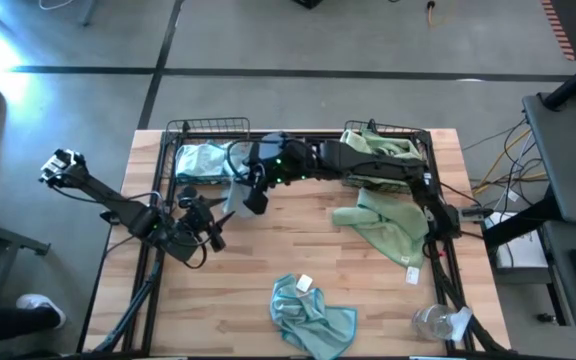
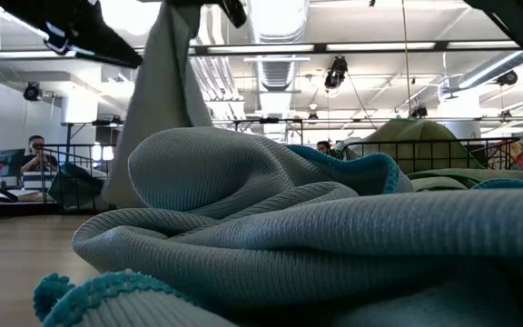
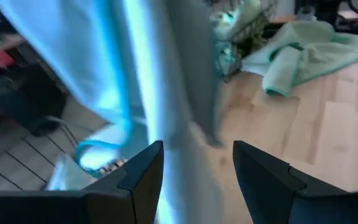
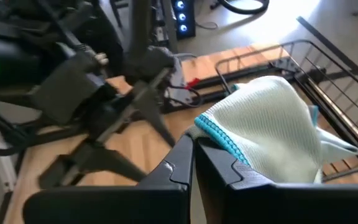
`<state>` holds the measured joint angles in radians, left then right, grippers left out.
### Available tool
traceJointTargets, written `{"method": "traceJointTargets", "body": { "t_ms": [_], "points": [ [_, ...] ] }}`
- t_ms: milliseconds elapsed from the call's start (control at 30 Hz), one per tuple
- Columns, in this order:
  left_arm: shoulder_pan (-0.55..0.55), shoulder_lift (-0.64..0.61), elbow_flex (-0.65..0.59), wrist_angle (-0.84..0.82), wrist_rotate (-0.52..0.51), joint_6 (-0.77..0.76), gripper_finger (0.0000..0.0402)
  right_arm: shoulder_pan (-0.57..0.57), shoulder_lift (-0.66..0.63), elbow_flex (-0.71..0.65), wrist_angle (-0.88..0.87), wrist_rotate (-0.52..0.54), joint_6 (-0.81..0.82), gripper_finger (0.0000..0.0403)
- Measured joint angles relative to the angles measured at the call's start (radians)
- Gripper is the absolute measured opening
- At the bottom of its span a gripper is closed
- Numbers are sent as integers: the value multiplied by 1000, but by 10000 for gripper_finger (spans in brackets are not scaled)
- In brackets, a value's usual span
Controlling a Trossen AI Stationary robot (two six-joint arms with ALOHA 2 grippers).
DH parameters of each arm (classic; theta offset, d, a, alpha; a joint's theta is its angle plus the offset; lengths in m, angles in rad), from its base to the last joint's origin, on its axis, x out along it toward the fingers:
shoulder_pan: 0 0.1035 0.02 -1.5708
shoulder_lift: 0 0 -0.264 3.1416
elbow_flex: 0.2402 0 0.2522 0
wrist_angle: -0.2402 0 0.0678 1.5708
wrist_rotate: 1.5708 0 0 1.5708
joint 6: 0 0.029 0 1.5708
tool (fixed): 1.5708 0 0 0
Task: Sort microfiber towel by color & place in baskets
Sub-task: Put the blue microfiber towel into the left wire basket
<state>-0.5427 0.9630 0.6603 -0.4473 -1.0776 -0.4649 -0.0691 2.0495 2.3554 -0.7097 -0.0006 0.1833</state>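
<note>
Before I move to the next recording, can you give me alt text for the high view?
The right gripper, shut on a hanging light blue microfiber towel, reaches beside the left black wire basket holding blue cloth. The left gripper waits open nearby. Pale green towels fill and spill from the right black wire basket.

towels: light blue (image 1: pixel 313 315), pale green (image 1: pixel 383 225) | baskets (image 1: pixel 208 128): black wire | table (image 1: pixel 298 250): light wood

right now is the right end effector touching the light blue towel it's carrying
Touching. The right wrist view shows the right end effector shut, with the light blue towel pinched by its teal-stitched edge between the fingertips, hanging in front of the wire basket.
</note>
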Motion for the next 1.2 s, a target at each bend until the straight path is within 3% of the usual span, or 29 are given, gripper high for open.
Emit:
{"method": "traceJointTargets", "body": {
  "t_ms": [533, 667, 900, 1200],
  "points": [
    [58, 0, 164, -2, 1, 64, 170, 75, -22, 0, 2, 1, 15, 9],
    [58, 0, 196, -5, 45, 99, 131, 79, -21, 0, 3, 1, 15, 9],
    [58, 1, 202, -9, 94, 116, 11, 84, -21, 0, 1, 1, 3, 9],
    [58, 1, 197, -12, 95, 116, 1, 84, -31, 0, -22, 1, -34, 9]
  ]
}}
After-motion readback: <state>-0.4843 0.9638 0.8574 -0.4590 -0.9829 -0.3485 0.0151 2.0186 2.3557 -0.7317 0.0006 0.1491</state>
